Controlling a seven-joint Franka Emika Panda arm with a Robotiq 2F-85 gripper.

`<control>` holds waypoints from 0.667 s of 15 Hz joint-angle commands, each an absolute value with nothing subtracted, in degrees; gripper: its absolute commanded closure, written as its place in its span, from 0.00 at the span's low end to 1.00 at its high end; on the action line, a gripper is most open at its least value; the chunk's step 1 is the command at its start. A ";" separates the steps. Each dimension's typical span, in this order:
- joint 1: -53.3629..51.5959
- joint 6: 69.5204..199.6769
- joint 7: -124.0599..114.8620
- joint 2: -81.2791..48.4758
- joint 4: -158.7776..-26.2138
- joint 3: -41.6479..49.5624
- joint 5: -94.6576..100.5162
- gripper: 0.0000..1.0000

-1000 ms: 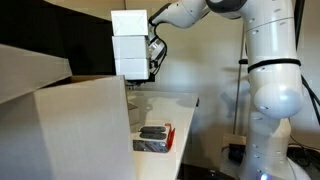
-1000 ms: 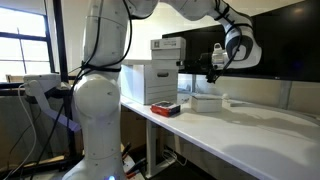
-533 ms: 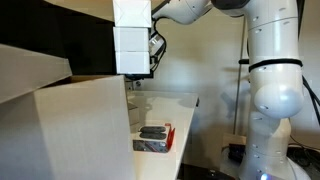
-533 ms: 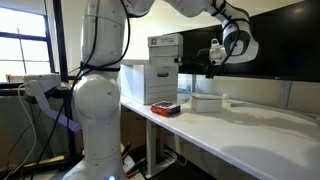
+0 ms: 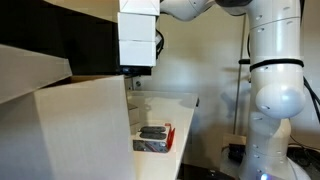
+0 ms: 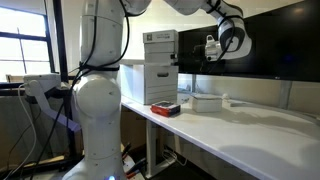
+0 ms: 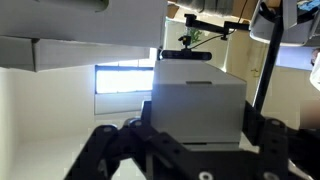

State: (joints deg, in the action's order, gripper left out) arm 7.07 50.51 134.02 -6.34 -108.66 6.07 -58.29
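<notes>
1. The fingers point(image 7: 262, 135) take up the lower edge of the wrist view, one dark linkage on each side of the load.
2. The gripper point(image 7: 198, 140) is clenched, with both fingers pressed against the sides of a white box point(image 7: 198, 95). The box is upright between them.
3. In both exterior views the white box hangs in the air, well above the bench point(image 5: 185, 100). It touches nothing but the fingers.
4. In an exterior view, a large white carton point(image 6: 140, 85) stands on the bench directly under the held box. From that angle it is not possible to tell how far apart they are.
5. A red and white box with dark shapes on its top lies on the bench just beside the carton, near the bench edge.
6. A flat white package point(image 6: 205, 100) rests further along the bench, below the gripper and apart from the red and white box.
7. The arm's white base column point(image 5: 270, 90) stands beside the bench, well apart from the held box.
</notes>
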 commanded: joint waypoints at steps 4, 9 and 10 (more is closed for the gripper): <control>5.07 49.36 132.03 -3.96 -109.21 4.49 -60.65 0.42; 4.08 49.00 130.65 -4.28 -108.43 3.72 -62.15 0.42; 3.97 48.96 130.22 -4.41 -108.17 3.52 -62.62 0.42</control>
State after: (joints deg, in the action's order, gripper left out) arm 4.10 50.46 133.22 -5.43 -108.55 3.77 -60.10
